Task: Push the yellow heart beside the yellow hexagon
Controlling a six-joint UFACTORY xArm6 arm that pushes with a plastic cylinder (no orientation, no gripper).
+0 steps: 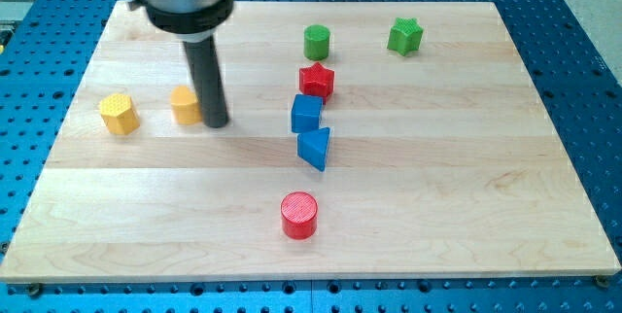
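The yellow hexagon [118,113] lies at the view's left on the wooden board. The yellow heart [185,105] lies a short way to its right, with a gap between them. My tip [216,121] stands right against the heart's right side, touching or nearly touching it; the rod hides part of the heart's right edge.
A blue cube [306,114] and a blue triangle [315,148] sit at the middle, a red star [317,81] and a green cylinder [317,42] above them, a green star [405,36] at the top right, a red cylinder [299,215] at the bottom middle.
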